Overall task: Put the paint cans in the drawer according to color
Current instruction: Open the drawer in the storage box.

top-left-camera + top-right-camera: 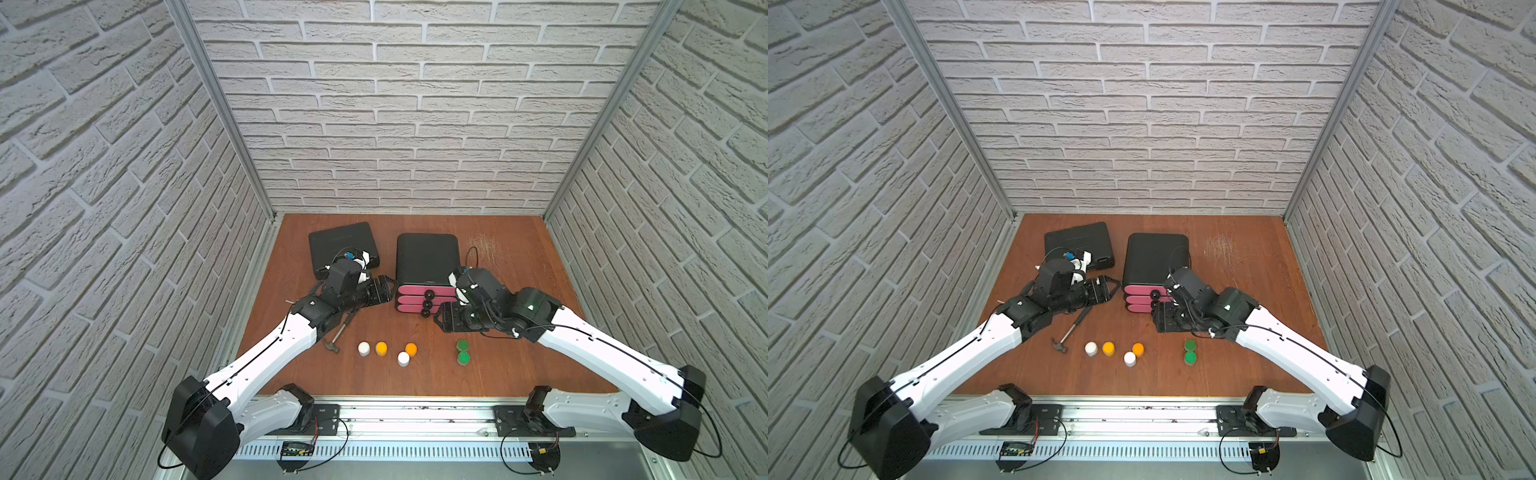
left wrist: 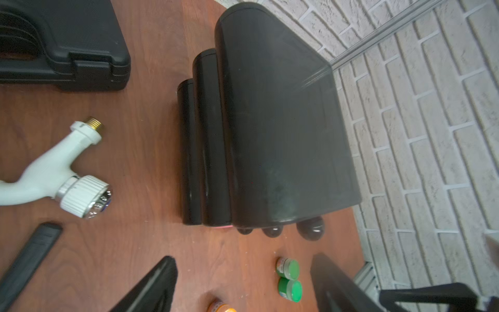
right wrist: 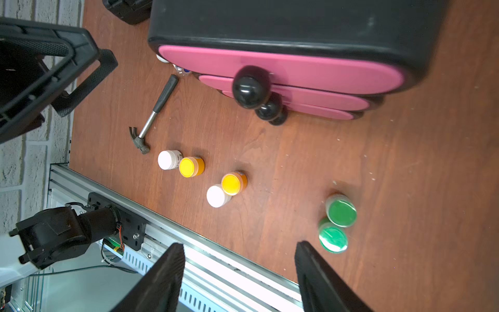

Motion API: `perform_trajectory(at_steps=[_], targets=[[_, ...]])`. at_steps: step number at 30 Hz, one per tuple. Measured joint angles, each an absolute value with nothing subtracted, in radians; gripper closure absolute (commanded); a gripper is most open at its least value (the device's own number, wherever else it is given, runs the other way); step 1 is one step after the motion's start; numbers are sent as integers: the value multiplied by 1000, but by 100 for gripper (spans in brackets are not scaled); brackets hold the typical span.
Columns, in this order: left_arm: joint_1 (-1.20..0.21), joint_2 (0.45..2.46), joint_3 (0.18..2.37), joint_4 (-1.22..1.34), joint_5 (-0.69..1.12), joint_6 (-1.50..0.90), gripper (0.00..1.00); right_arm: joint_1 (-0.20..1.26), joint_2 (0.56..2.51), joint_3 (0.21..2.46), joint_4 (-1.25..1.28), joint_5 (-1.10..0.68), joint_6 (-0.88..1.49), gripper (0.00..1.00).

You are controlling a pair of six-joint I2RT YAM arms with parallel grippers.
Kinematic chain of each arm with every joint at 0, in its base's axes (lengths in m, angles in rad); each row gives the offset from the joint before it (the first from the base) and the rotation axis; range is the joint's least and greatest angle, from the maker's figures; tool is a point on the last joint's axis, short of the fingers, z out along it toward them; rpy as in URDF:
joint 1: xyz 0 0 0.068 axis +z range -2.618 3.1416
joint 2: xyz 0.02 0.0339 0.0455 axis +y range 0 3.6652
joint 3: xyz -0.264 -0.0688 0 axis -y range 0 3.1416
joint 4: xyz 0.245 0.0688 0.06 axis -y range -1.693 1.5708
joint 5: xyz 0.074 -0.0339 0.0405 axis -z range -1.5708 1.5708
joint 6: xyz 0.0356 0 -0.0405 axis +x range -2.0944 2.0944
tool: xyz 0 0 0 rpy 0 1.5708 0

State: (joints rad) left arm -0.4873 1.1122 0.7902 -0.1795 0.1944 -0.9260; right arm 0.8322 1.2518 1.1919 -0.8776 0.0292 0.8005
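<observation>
Standing upright in a loose row at lower centre in both top views: six cans (image 1: 403,358), two white, two orange, and a touching green pair (image 1: 464,358). The drawer (image 1: 427,257), black with three shut pink fronts, is sitting just above them. The left gripper (image 1: 388,291) and right gripper (image 1: 440,322) are flanking its front, both gaping and empty.

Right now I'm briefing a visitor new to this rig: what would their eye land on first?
The black chest with three pink drawer fronts stands in the middle. Nearer the front edge, white cans and orange cans mix toward the left, with green cans paired on the right. The left claw and right claw, both open, sit near the chest's front corners.
</observation>
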Motion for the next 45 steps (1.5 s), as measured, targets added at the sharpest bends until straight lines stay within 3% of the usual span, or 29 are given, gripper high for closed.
perform_trajectory(at_steps=[6,16,45], targets=[[-496,1146,753,-80,209,-1009,22,859,1433,1301,-846,101,828,31],[-501,1224,777,-36,226,-1034,19,815,1484,1370,-861,179,826,31],[-492,1346,829,39,290,-1034,32,748,1608,1371,-855,163,772,49]])
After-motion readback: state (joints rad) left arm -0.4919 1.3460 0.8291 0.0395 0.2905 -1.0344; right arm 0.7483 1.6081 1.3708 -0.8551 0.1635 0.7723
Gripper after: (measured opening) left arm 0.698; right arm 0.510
